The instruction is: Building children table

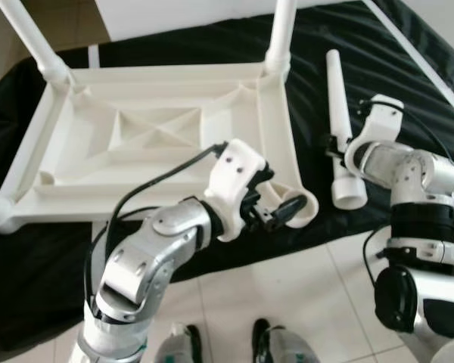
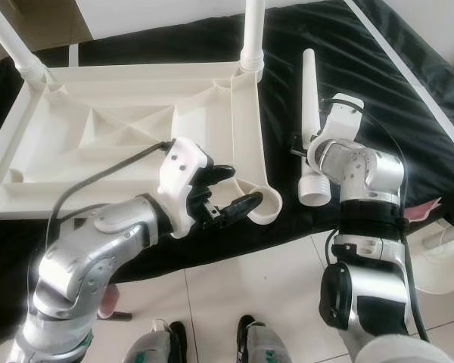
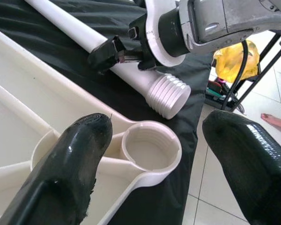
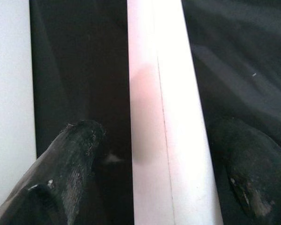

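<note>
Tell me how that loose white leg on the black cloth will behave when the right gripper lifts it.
The loose white leg is a smooth round tube, so it may roll on the black cloth or slip between the fingers. It looks like hollow molded plastic, probably stiff and light. The right gripper straddles it above the threaded end, so the long far end may droop.

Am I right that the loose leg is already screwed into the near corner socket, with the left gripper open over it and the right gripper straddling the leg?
Not quite: the near corner socket is empty, as the left wrist view shows. The loose leg lies beside the upturned table on the black cloth. The rest holds: the left gripper is open over the socket, and the right gripper straddles the leg.
</note>
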